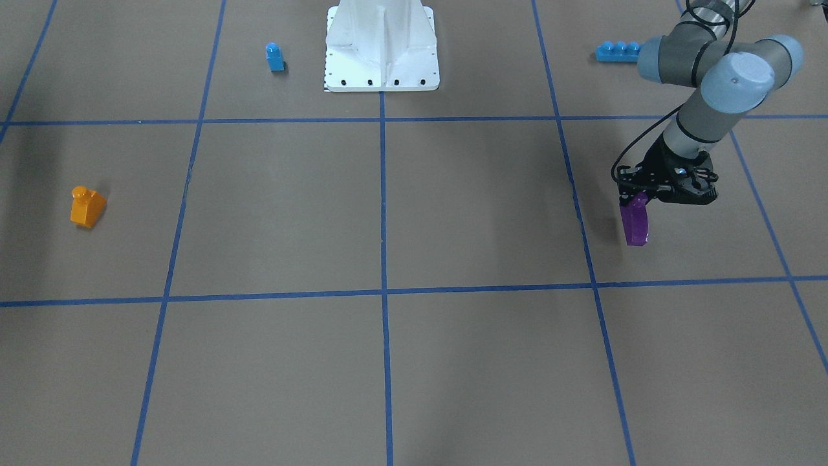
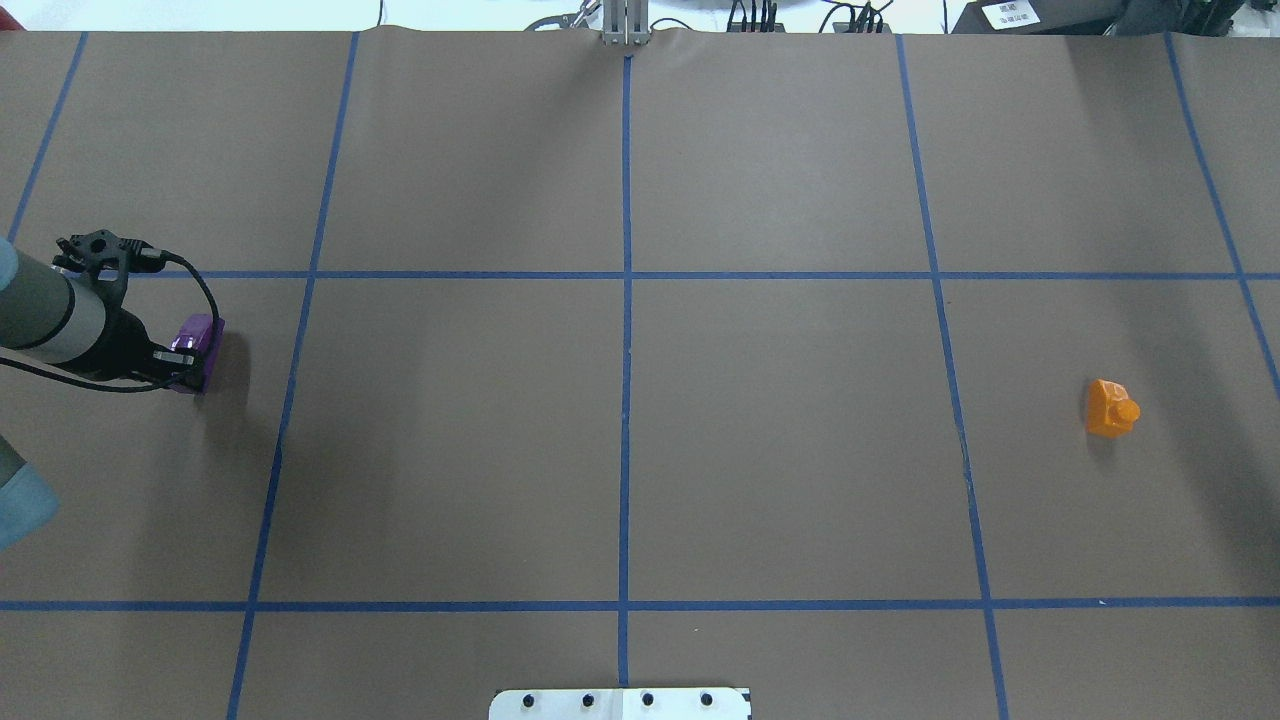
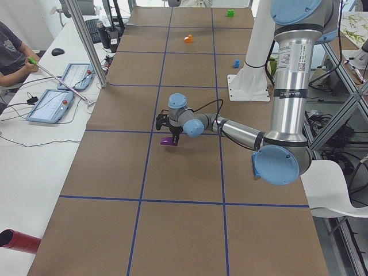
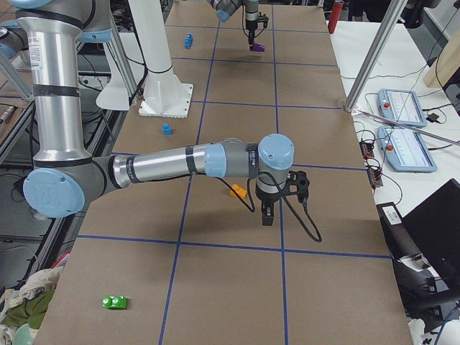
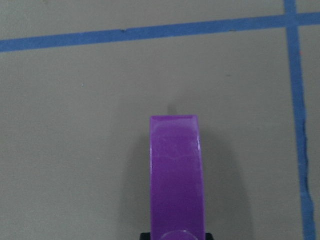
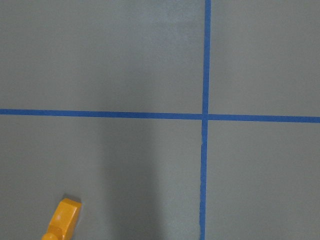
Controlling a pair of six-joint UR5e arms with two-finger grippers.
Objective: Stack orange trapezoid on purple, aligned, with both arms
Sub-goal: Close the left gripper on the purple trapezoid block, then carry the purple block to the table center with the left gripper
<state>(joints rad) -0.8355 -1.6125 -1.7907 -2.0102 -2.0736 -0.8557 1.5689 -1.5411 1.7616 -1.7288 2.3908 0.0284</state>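
The purple brick (image 1: 635, 223) lies level in my left gripper (image 1: 637, 202), which is shut on its stud end, low over the table at the robot's left side. It also shows in the overhead view (image 2: 198, 338) and at the lower middle of the left wrist view (image 5: 177, 175). The orange trapezoid (image 1: 87, 207) stands alone on the table at the robot's right (image 2: 1110, 408). My right gripper (image 4: 267, 218) shows only in the exterior right view, pointing down just beside the orange trapezoid (image 4: 238, 190); I cannot tell whether it is open. The right wrist view catches the orange trapezoid (image 6: 62, 220) at its bottom left.
A small blue single-stud brick (image 1: 275, 57) stands near the white robot base (image 1: 381, 45). A long blue brick (image 1: 618, 50) lies behind the left arm. A green brick (image 4: 115, 302) lies at the table's right end. Blue tape lines grid the brown table.
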